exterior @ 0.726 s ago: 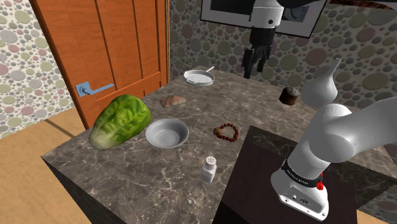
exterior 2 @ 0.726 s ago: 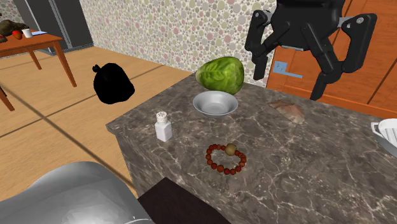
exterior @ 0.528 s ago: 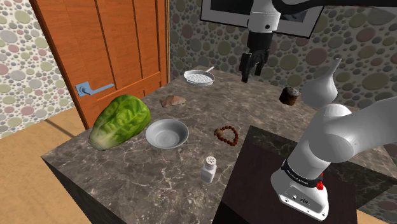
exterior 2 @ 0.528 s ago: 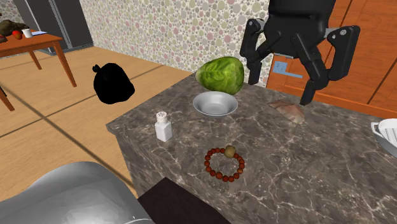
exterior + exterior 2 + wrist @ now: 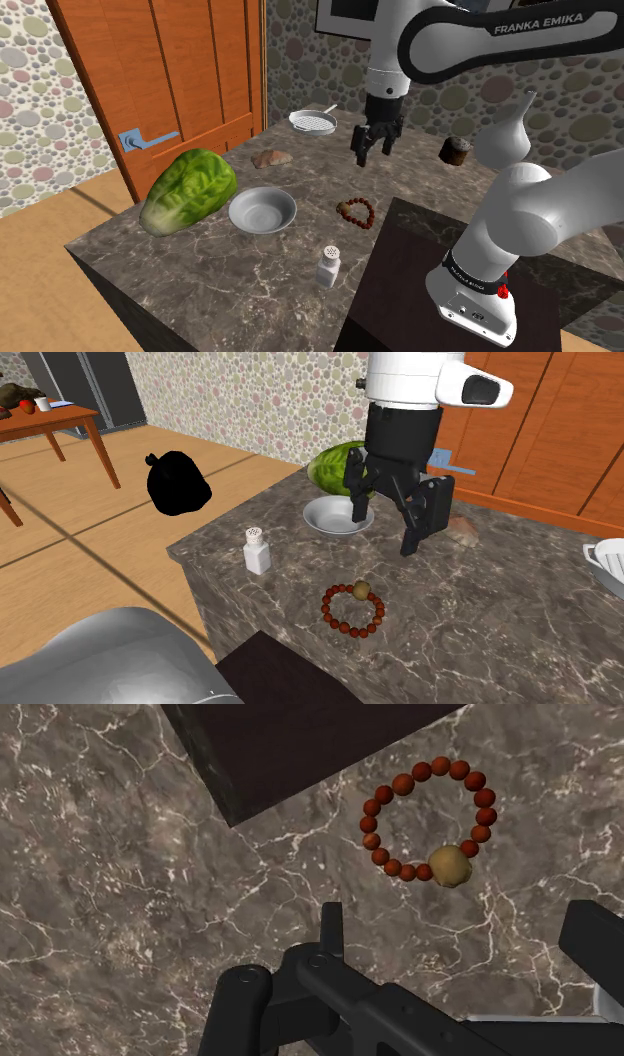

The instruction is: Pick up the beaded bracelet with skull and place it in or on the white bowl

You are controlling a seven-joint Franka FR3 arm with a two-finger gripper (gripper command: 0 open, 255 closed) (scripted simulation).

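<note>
The gripper (image 5: 385,524) hangs, jaws spread wide and empty, above the dark marbled counter (image 5: 200,275), with the red-beaded bracelet (image 5: 450,866) lying flat near it, untouched, by the corner of the stand (image 5: 400,270). At the shoulder view's left of the bracelet sits the grey-white bowl (image 5: 262,212), then a green cabbage (image 5: 190,188) before an orange wooden door (image 5: 170,70) and pebble-patterned walls. Since the earlier frame the gripper has dropped from up by the far wall toward the counter; the bracelet has shifted slightly, the bowl has not moved.

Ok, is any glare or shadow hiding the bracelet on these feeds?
Wrist view: the bracelet is evenly lit, no glare, every bead distinct. Shoulder view: flat light, no shadow over it. Second exterior view: clear too; the gripper covers part of the bowl, not the bracelet.
</note>
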